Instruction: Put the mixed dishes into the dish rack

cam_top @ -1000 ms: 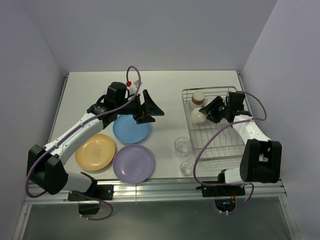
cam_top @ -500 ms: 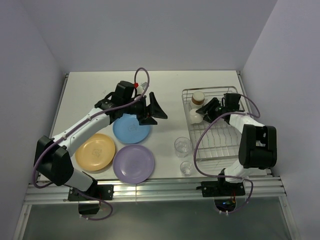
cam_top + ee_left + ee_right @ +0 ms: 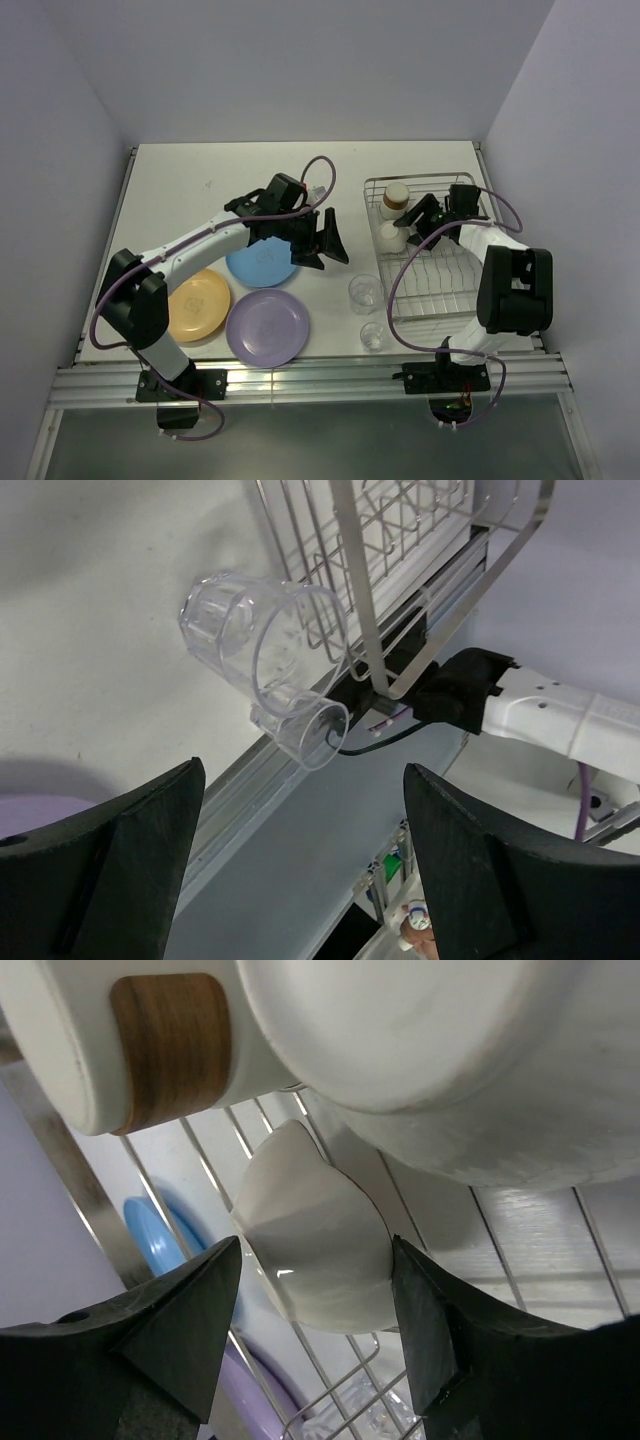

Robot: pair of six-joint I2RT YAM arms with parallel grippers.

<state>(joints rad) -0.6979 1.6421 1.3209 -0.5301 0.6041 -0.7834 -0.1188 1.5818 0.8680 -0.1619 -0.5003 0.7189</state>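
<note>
The silver dish rack (image 3: 440, 280) stands at the right. In it are the brown cup (image 3: 397, 194), the white bowl (image 3: 391, 236) and a small white bowl (image 3: 315, 1230), whose floral pattern does not show. My right gripper (image 3: 413, 216) reaches into the rack, and its fingers are loosely around the small bowl (image 3: 315, 1250). The white bowl (image 3: 450, 1060) and the cup (image 3: 150, 1040) lie just beyond. My left gripper (image 3: 327, 242) is open and empty over the table, right of the blue plate (image 3: 258, 262). The orange-yellow plate (image 3: 197, 305) and the purple plate (image 3: 267, 327) lie near the front. Two clear glasses (image 3: 365, 293) (image 3: 372, 336) stand left of the rack's front corner.
The left wrist view looks past the open fingers at the larger glass (image 3: 262, 640), the smaller glass (image 3: 300, 730) and the rack's corner (image 3: 390, 600). The table's front rail (image 3: 300, 375) runs close in front of the glasses and plates. The side walls stand close.
My left arm has swung right and forward, from above the blue plate's far edge towards the glasses. My right gripper shifted slightly back and left in the rack, then held still.
</note>
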